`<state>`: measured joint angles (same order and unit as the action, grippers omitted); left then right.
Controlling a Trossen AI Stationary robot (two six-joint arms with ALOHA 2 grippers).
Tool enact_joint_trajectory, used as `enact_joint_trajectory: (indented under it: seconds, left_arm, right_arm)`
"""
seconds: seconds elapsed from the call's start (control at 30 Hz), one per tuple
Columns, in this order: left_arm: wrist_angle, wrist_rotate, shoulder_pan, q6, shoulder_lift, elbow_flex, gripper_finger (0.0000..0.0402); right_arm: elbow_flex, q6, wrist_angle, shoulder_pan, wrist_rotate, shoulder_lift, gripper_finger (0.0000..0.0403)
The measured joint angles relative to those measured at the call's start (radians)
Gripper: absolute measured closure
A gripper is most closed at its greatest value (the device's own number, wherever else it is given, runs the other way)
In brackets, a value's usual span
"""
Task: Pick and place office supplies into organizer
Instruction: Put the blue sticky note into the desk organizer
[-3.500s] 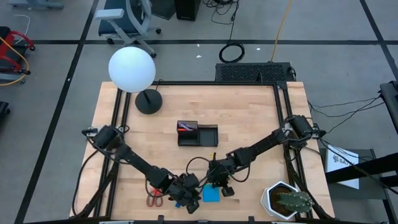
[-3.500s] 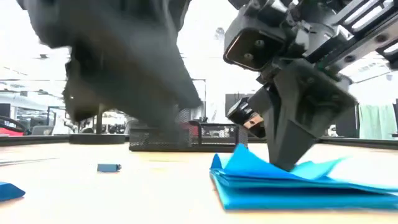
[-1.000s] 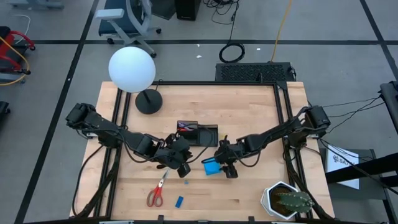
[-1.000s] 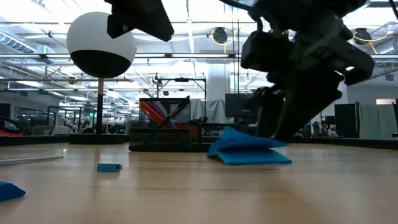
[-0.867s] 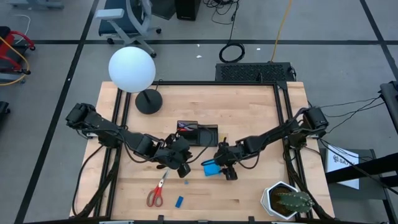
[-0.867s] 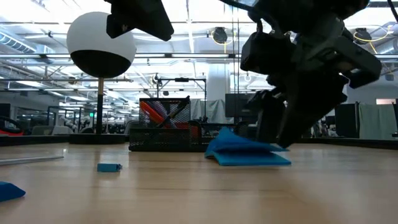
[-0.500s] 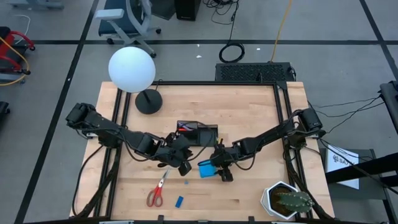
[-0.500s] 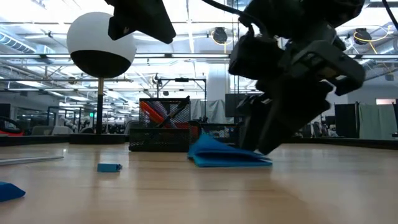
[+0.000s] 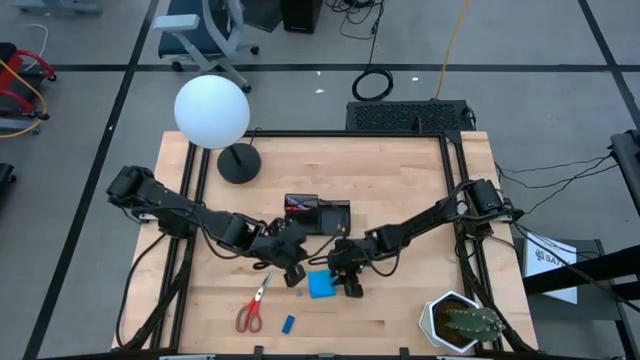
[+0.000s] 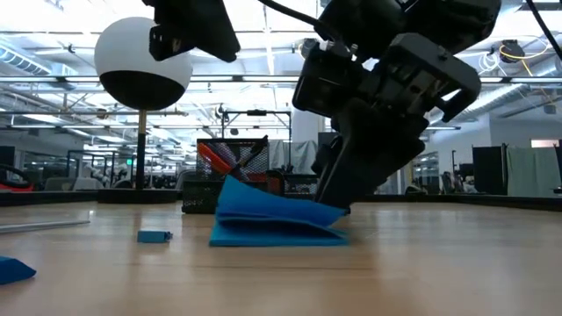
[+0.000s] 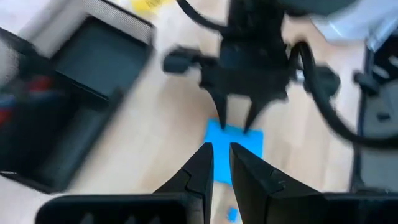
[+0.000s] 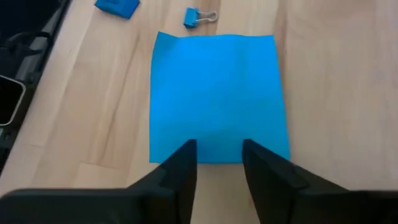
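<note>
Near the table's front middle lies the blue notepad [image 9: 321, 285], flat on the wood, its far edge lifted slightly (low view). Right gripper [image 9: 345, 283] sits at its right edge, fingers [image 12: 180, 163] parted over the pad's near border; whether they pinch it, cannot tell. Left gripper [image 9: 293, 271] hovers just left of the pad, fingers [image 11: 203, 167] nearly together, holding nothing. Behind both stands the black organizer [image 9: 318, 216], red items inside. Scissors [image 9: 252, 305], a small blue eraser [image 9: 288, 324] and a blue binder clip [image 12: 199, 17] lie apart.
</note>
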<state>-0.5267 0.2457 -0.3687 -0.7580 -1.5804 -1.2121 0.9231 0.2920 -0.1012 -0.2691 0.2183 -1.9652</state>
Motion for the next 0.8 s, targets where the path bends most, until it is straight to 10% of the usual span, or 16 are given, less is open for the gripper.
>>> enact_joint_trajectory:
  seconds: [0.43, 0.8]
  left_arm:
    - [0.518, -0.111, -0.068, -0.165, -0.036, 0.304, 0.0346]
    - [0.64, -0.188, -0.068, -0.248, -0.138, 0.36, 0.0346]
  right_arm:
    - [-0.001, 0.073, 0.015, 0.027, 0.052, 0.033, 0.0277]
    - [0.0, 0.079, 0.032, 0.036, 0.127, 0.071, 0.0238]
